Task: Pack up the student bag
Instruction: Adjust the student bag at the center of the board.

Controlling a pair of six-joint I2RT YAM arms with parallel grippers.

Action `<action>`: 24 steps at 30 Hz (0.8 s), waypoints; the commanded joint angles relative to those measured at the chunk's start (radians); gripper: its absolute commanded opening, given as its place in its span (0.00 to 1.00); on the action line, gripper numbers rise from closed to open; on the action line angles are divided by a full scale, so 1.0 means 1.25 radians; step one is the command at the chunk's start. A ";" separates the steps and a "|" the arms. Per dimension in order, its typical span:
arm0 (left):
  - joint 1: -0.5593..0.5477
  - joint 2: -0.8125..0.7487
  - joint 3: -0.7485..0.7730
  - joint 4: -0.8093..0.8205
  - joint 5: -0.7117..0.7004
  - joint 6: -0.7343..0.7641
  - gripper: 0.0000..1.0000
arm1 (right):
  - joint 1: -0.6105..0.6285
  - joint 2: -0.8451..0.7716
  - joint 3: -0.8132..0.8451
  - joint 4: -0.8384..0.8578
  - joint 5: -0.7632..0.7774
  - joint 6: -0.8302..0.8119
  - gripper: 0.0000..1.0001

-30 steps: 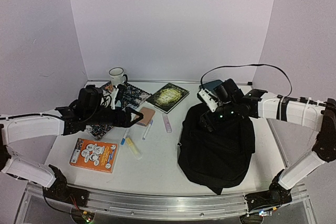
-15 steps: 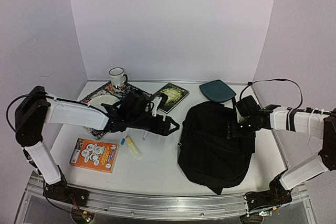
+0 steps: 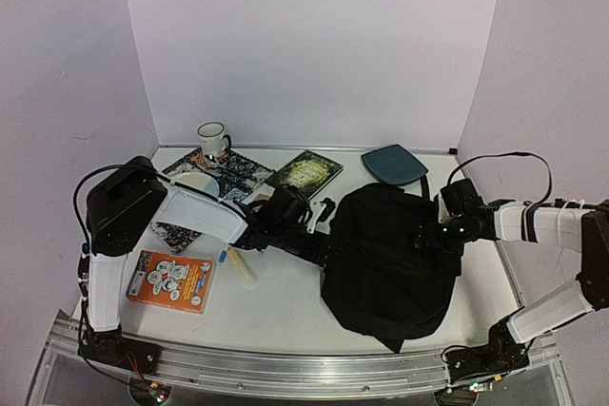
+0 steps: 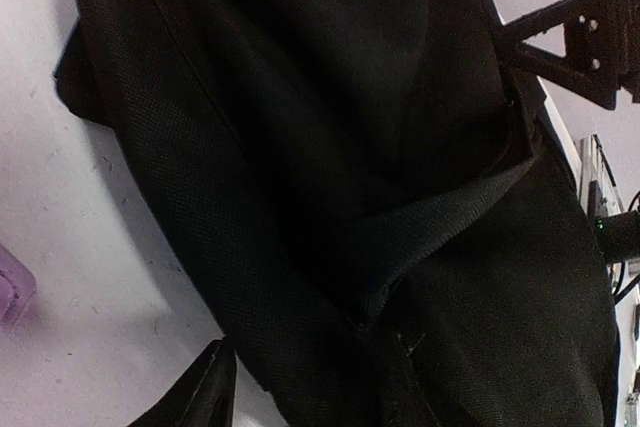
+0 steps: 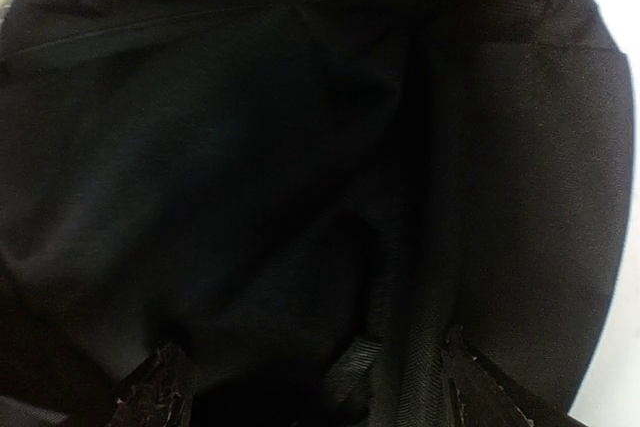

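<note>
Top external view, counts: one student bag (image 3: 395, 273), black and floppy, lying flat over the right half of the table (image 3: 285, 306), roughly 3 to 5 o'clock from table centre. One mug (image 3: 212, 137) sits at 11 o'clock by the back wall. Two books lie near 12, a patterned notebook (image 3: 228, 171) and a green-covered book (image 3: 304, 174). One dark-teal pad (image 3: 392, 164) is at 1 o'clock, just beyond the bag, and one orange box (image 3: 171, 280) at 8 o'clock. One yellow marker (image 3: 243, 270) has one blue-tipped pen (image 3: 225, 256) beside it, the pen mostly hidden under the left arm (image 3: 200, 211). A round white thing (image 3: 195, 181) on the notebook can't be identified. Two arms reach in. The left gripper (image 3: 324, 233) is at the bag's 9 o'clock edge, black on black, tips hard to separate. Left wrist view: only one finger (image 4: 205, 397) shows at 7 o'clock and the other is lost against the fabric, so I can't tell how wide that claw is or whether it pinches cloth. A fold of bag fabric fills the frame, and a pink-purple item (image 4: 10, 297) is cut off at 9 o'clock. Right wrist view: right gripper (image 5: 325, 392) is wide, fingertips far apart at 7 and 5 o'clock over dark bag fabric, seams barely readable.
</note>
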 commanded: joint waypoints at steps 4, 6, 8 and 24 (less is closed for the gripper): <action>-0.002 -0.002 0.020 -0.002 -0.018 0.030 0.03 | 0.000 -0.014 0.019 0.012 -0.065 -0.020 0.86; -0.001 -0.030 0.005 -0.022 -0.060 0.050 0.00 | 0.000 -0.031 0.015 0.001 -0.061 -0.016 0.86; 0.002 -0.048 -0.001 -0.054 -0.085 0.074 0.00 | 0.000 -0.052 0.012 -0.013 -0.061 -0.014 0.86; 0.062 -0.166 -0.124 -0.153 -0.098 0.223 0.00 | 0.001 -0.080 -0.026 -0.055 -0.122 0.003 0.76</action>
